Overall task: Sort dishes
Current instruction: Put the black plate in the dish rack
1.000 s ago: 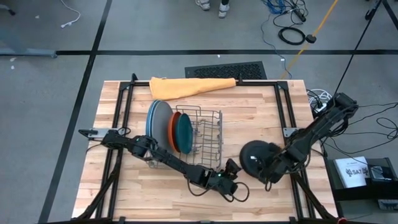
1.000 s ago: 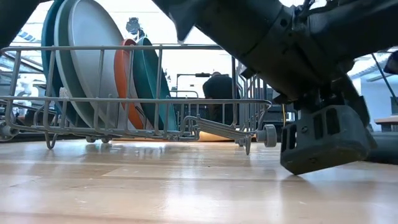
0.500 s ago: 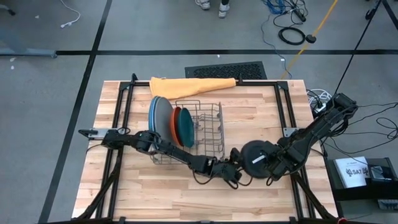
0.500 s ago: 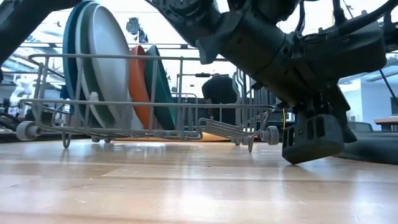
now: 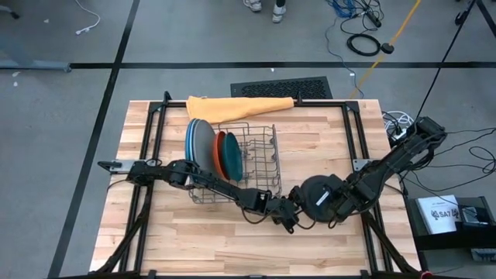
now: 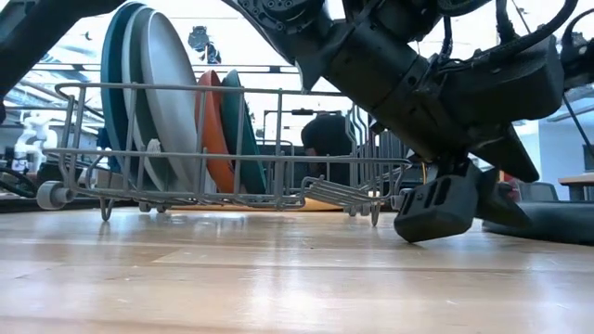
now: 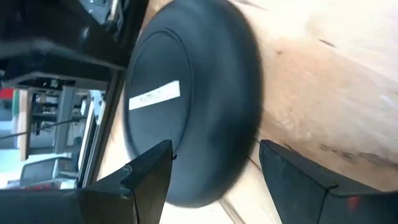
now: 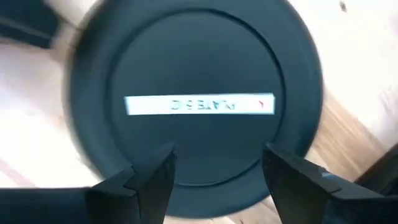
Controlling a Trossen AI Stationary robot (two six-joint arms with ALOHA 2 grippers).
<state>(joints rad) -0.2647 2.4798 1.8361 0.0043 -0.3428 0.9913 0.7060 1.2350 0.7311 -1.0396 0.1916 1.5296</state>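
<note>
A black plate (image 5: 314,194) with a white stripe (image 8: 199,104) lies bottom up on the table, right of the wire rack (image 5: 260,159). My left gripper (image 7: 216,148) is open, low at the plate's left rim, one finger on either side of the rim's near arc. My right gripper (image 8: 219,152) is open above the plate, pointing down at it. Light blue, grey, orange and teal plates (image 5: 213,151) stand on edge in the rack's left part (image 6: 167,111).
A folded orange cloth (image 5: 240,107) lies at the table's far edge behind the rack. My left forearm runs close along the rack's near side. Black frame rails (image 5: 353,132) border the table. Bare wood (image 5: 201,240) lies along the near edge.
My left gripper has moved a little toward the table's far side, up to the black plate's left rim, rolling as it went. The rack has shifted a little on the table. The black plate has stayed where it was.
</note>
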